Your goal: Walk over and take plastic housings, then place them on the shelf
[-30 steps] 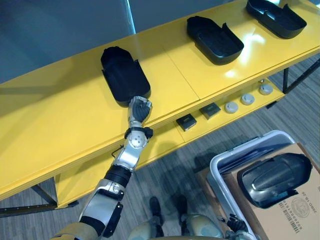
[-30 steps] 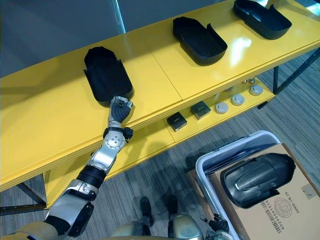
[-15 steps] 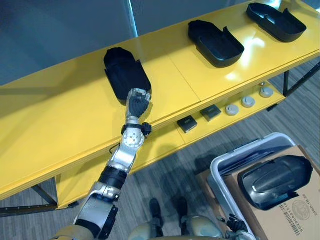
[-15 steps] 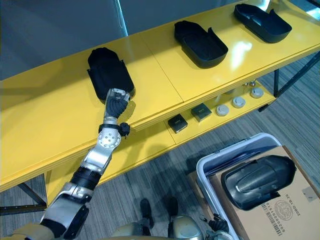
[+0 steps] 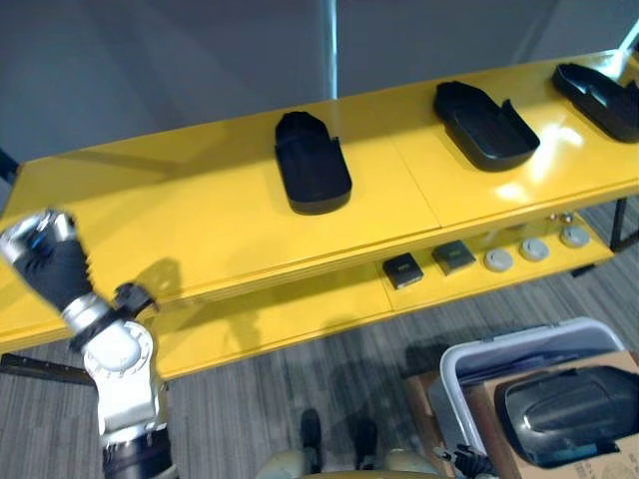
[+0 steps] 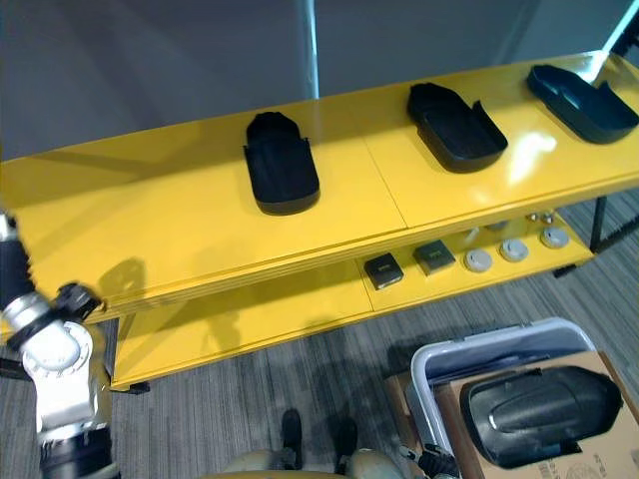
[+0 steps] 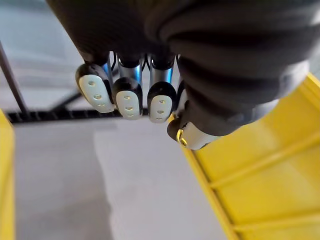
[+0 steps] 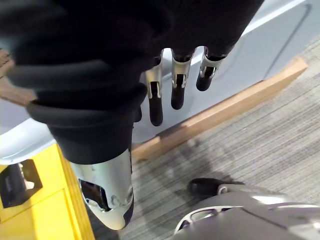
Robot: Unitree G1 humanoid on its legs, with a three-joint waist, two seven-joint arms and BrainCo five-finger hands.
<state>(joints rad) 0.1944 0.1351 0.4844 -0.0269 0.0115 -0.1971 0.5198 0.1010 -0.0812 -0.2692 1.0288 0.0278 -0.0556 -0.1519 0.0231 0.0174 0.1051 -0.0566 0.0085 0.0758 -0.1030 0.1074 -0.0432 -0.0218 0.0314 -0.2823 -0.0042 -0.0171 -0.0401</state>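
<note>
Three black plastic housings lie on the yellow shelf top (image 5: 200,215): one in the middle (image 5: 313,166), one further right (image 5: 486,125) and one at the far right end (image 5: 599,90). A fourth housing (image 5: 571,412) rests on a cardboard box (image 6: 451,411) at the lower right. My left hand (image 5: 48,261) is raised at the far left, off the shelf's front edge, well away from the housings. In the left wrist view its fingers (image 7: 127,95) are curled and hold nothing. My right hand (image 8: 156,102) hangs beside the grey bin with straight fingers, holding nothing.
The lower shelf (image 5: 270,314) carries two small black square parts (image 5: 402,269) and three round grey discs (image 5: 534,249). A grey bin (image 5: 469,364) stands on the floor at the lower right, with the cardboard box on it.
My left hand has let go of the middle housing and pulled back to the far left. That housing stays on the shelf. The camera has shifted too.
</note>
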